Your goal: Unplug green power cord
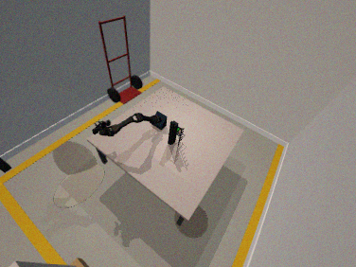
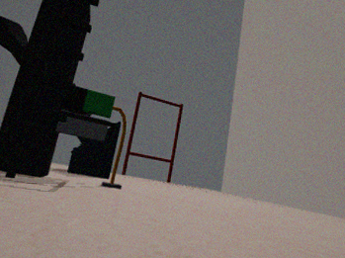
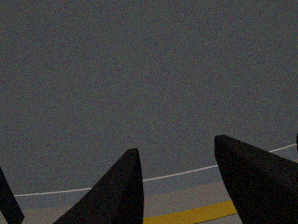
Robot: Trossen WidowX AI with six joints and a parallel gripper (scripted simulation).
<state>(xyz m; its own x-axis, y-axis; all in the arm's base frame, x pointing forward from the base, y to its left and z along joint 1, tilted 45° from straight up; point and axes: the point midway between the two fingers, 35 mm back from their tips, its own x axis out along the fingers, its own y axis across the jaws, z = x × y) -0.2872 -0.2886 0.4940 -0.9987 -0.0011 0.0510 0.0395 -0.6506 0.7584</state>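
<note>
Power strip: a black upright block standing on end near the middle of the pale square table top. We judge it stands that way so the sockets face sideways and a plug pulls out level, not upward.

Green power cord: its green box-shaped plug is seated in the side of the strip in the exterior view, touching it. The thin orange-brown cord arcs out of the plug, drops straight down and ends on a small dark foot on the table. From the top view the plug shows only as a green fleck on the strip's upper part. Plug not yet pulled, so the whole task remains.

Arm: the black six-joint arm is mounted on a dark base block at about 10 to 11 o'clock of the strip, just beside it. It stretches away from the strip toward 9 o'clock, nearly level, past the table's edge.

Gripper: hangs beyond the table edge, well apart from plug, cord and strip. In the wrist view two dark fingers point outward at grey wall and a yellow floor stripe; nothing lies between them. Jaws partly closed, gripping nothing.

Judgement: the arm must swing back toward 3 o'clock and widen its jaws before it can take the plug.

Background: a red hand truck stands in the corner at 11 o'clock of the table.
</note>
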